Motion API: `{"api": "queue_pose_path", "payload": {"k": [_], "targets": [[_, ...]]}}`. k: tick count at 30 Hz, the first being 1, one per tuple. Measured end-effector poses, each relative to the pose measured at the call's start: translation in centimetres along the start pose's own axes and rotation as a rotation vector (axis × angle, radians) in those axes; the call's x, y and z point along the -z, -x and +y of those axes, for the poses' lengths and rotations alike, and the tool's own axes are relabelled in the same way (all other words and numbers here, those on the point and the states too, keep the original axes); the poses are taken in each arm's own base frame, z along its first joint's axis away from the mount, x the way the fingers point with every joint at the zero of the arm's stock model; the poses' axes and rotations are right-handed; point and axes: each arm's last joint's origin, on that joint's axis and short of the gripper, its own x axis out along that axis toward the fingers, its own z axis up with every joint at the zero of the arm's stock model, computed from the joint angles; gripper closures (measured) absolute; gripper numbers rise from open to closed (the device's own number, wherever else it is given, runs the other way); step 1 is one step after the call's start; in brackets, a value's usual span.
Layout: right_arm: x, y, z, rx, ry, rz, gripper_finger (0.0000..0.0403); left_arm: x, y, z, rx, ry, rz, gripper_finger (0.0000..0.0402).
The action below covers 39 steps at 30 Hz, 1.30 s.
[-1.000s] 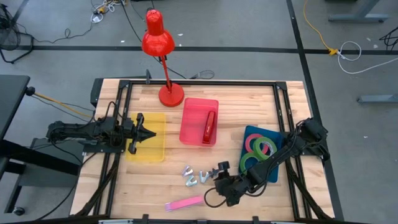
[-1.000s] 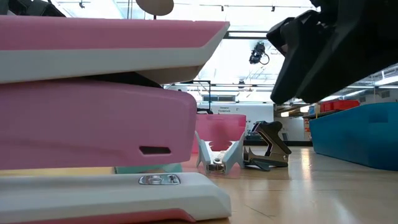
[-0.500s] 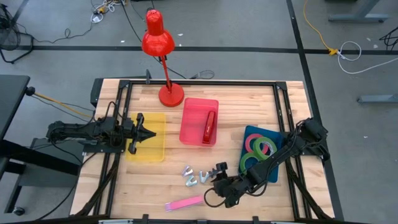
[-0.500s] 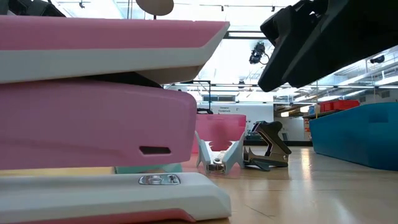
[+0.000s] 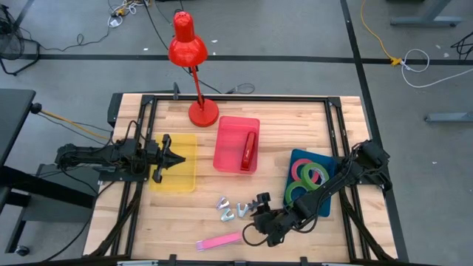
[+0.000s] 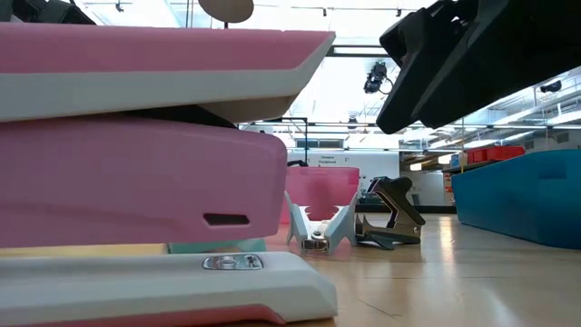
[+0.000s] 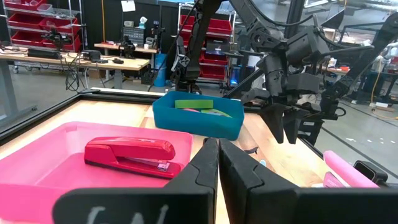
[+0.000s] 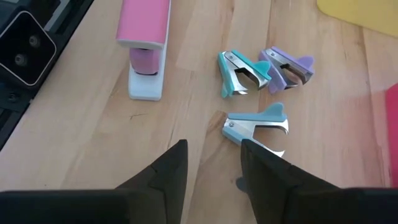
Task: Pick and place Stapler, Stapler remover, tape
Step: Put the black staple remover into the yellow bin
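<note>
Four staple removers lie on the wood near the front: a blue one (image 8: 256, 124), a teal one, a purple one and a black one; they also show in the high view (image 5: 230, 209). My right gripper (image 8: 214, 168) (image 5: 260, 203) hangs open, slanting down just above the blue one and touching nothing. A pink stapler (image 5: 219, 241) (image 8: 144, 43) lies flat by the front edge. A red stapler (image 5: 249, 150) lies in the pink tray (image 5: 229, 129). Tape rolls (image 5: 310, 175) rest in the blue tray (image 5: 294, 157). My left gripper (image 5: 166, 157) (image 7: 217, 168) waits shut over the yellow tray (image 5: 177, 177).
A red desk lamp (image 5: 188, 44) stands on its base at the table's far edge, behind the pink tray. A black frame runs round the table top. Bare wood lies between the staple removers and the trays.
My right gripper has tipped slightly over the staple removers, its fingers as far apart as before. Nothing on the table has moved.
</note>
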Motion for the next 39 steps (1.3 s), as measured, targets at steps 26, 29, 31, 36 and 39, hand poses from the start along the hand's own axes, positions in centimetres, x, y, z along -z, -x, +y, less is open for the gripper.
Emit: {"api": "queue_pose_path", "payload": {"k": [26, 29, 31, 36, 39], "targets": [[-1.5, 0.1, 0.3, -0.025, 0.038, -0.151, 0.0254, 0.0, 0.0, 0.0, 0.0, 0.0, 0.0, 0.0383], [-2.0, 0.2, 0.3, -0.029, 0.048, -0.201, 0.0254, 0.0, 0.0, 0.0, 0.0, 0.0, 0.0, 0.0383], [-2.2, 0.3, 0.4, -0.03, 0.045, -0.218, 0.0254, 0.0, 0.0, 0.0, 0.0, 0.0, 0.0, 0.0383], [-2.3, 0.3, 0.4, -0.031, 0.041, -0.228, 0.0254, 0.0, 0.0, 0.0, 0.0, 0.0, -0.001, 0.0383], [-2.3, 0.3, 0.3, -0.023, 0.043, -0.228, 0.0254, 0.0, 0.0, 0.0, 0.0, 0.0, 0.0, 0.0383]]}}
